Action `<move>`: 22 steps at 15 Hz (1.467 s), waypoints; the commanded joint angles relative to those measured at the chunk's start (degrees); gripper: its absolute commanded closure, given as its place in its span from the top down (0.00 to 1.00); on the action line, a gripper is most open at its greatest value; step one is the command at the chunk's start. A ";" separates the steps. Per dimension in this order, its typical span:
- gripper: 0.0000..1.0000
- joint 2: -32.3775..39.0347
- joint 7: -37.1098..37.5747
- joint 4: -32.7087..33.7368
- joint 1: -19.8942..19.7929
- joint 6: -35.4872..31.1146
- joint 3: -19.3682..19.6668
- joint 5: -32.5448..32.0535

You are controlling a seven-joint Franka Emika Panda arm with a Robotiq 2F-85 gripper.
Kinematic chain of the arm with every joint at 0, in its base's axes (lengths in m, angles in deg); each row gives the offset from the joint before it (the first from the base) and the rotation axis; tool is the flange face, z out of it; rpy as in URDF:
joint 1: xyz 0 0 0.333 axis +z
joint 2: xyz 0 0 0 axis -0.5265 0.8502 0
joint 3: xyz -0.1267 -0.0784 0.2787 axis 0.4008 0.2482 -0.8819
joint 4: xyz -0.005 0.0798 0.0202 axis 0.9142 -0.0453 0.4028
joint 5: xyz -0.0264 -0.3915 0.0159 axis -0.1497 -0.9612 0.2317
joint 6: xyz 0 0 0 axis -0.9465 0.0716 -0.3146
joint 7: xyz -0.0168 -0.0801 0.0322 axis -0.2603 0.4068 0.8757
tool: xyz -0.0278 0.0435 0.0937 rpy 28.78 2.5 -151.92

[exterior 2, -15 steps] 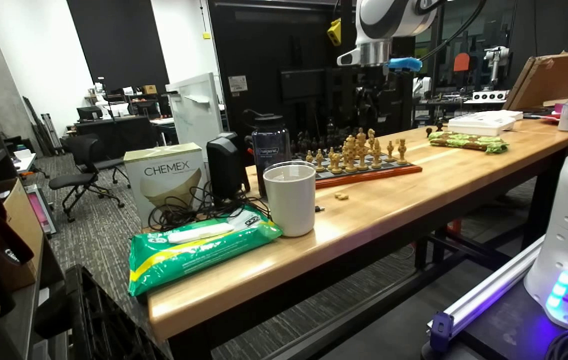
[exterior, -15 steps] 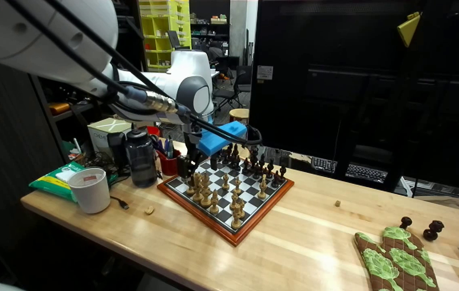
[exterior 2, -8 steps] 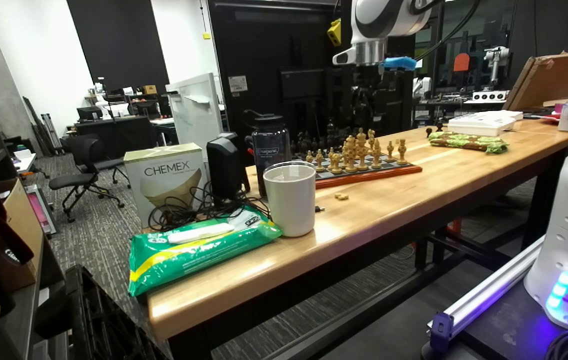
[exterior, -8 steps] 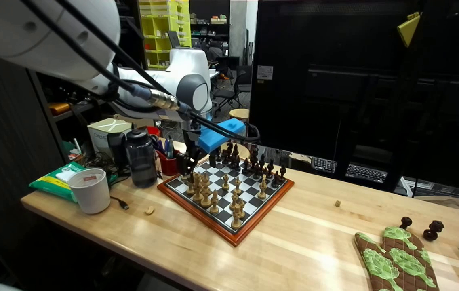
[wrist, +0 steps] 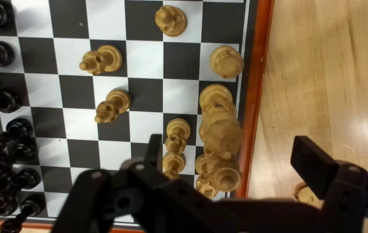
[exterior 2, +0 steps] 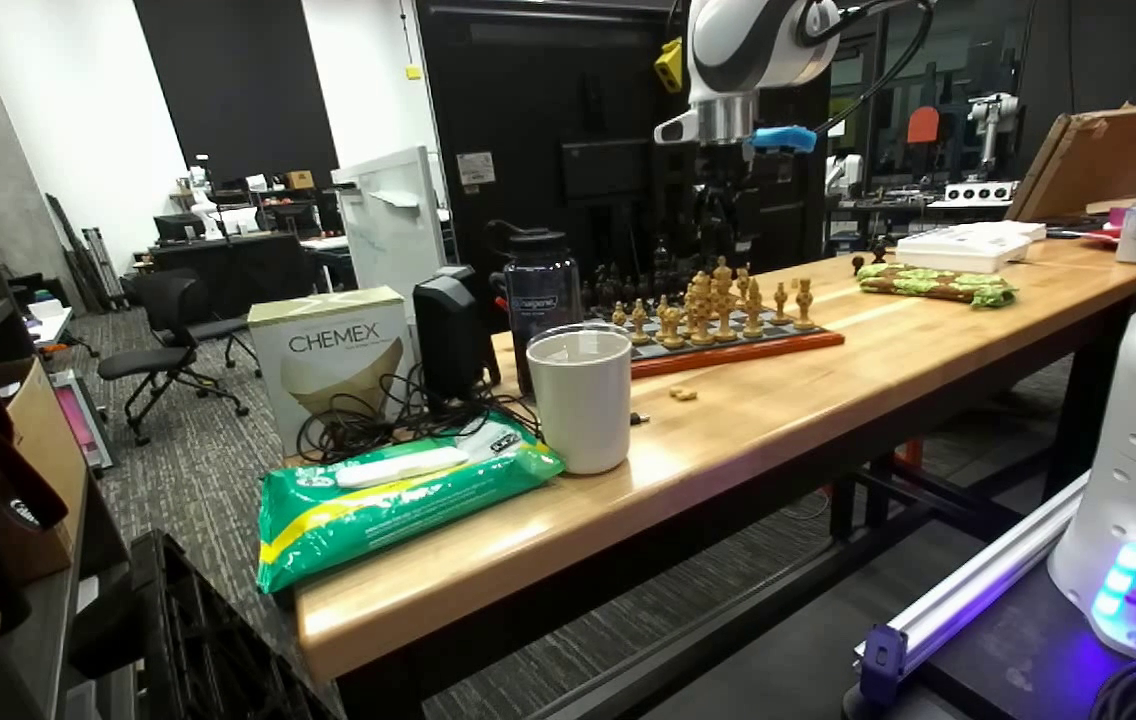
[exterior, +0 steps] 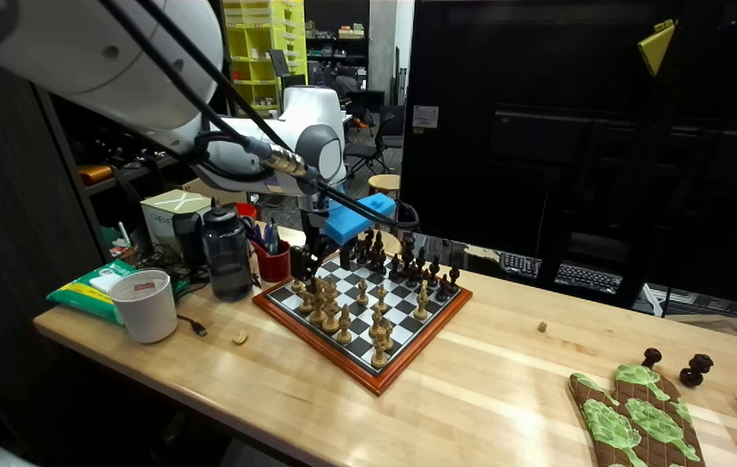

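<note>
My gripper (wrist: 234, 155) is open and holds nothing. It points down over the side of the chessboard (wrist: 258, 81) with the light wooden pieces. Tall light pieces (wrist: 223, 136) show between the fingers in the wrist view; I see no clear contact. One finger is over the squares, the other over the table beyond the reddish rim. In an exterior view the gripper (exterior: 324, 261) hangs just above the crowded light pieces (exterior: 331, 318). In an exterior view the dark gripper (exterior 2: 723, 220) is hard to make out against the black background. Dark pieces (exterior: 420, 263) stand on the opposite side.
A red pen cup (exterior: 274, 264), a dark bottle (exterior: 227, 263) and a white cup (exterior: 148, 318) stand beside the board. A green wipes pack (exterior 2: 408, 510) lies at the table end. A light piece (exterior: 239, 337) lies near the board. A patterned mitt (exterior: 641, 415) lies farther off.
In an exterior view the arm and gripper have moved left and, at the end, slightly down. The gripper has stayed open. The chess pieces look unmoved.
</note>
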 commanded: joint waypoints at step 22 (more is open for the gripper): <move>0.78 4.08 -1.94 3.97 -1.50 2.36 -0.15 2.28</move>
